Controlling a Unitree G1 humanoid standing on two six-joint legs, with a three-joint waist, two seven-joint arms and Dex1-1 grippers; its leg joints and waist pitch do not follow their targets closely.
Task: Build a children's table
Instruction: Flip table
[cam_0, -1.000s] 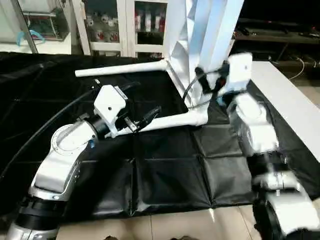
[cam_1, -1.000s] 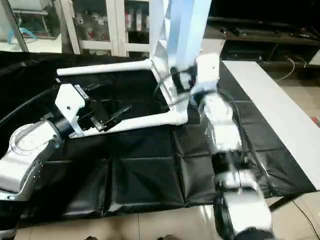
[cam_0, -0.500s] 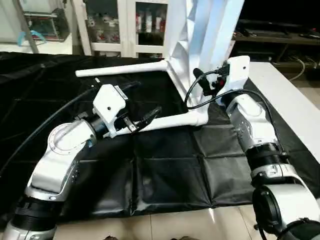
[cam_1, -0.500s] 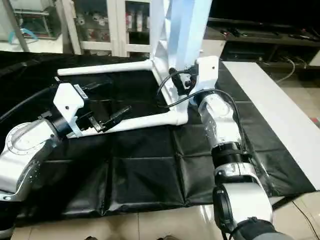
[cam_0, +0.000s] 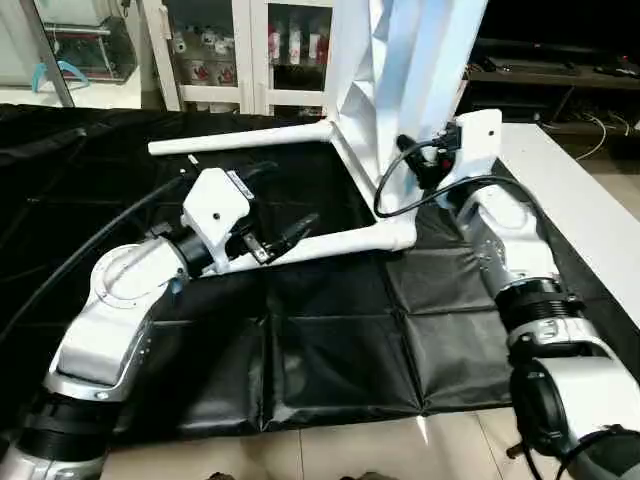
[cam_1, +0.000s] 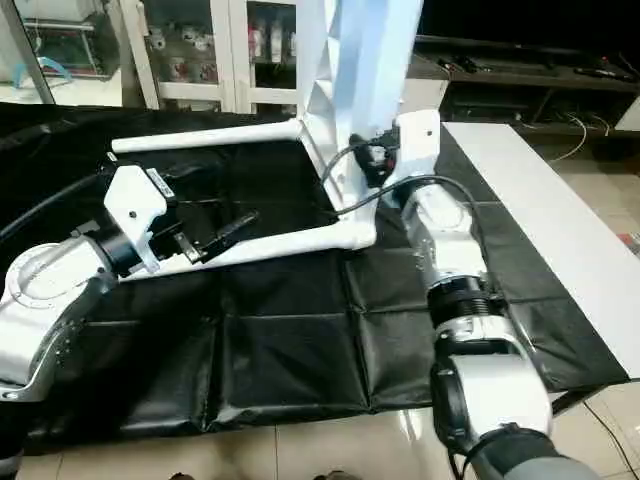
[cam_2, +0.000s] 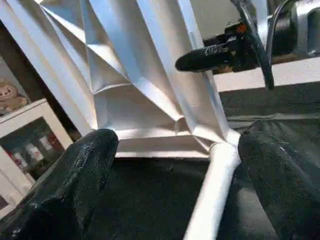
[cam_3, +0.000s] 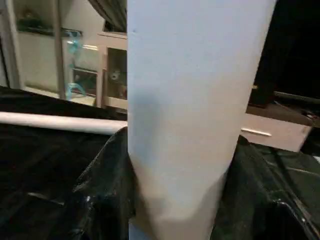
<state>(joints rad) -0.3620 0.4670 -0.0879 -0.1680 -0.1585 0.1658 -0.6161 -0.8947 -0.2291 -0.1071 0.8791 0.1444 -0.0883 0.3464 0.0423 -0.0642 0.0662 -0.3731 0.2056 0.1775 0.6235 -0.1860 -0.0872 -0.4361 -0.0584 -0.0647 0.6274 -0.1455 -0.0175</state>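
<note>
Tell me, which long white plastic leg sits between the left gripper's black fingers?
The nearer long white plastic leg, lying between the left gripper fingers; the farther leg lies untouched beyond.

Black creased sheet (cam_0: 330, 340) spread over the tiled floor (cam_0: 330, 450). Standing on edge on the sheet, the white table top (cam_0: 400, 70); two legs (cam_0: 320, 243) lying level from it, just above the sheet.

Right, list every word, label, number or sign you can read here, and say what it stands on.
No text can be read.
Label on the left gripper's white housing: a small dark patch, too small to read.
Items in the glass cabinet: print too small and blurred to read.
Table top and near leg: no markings.
</note>
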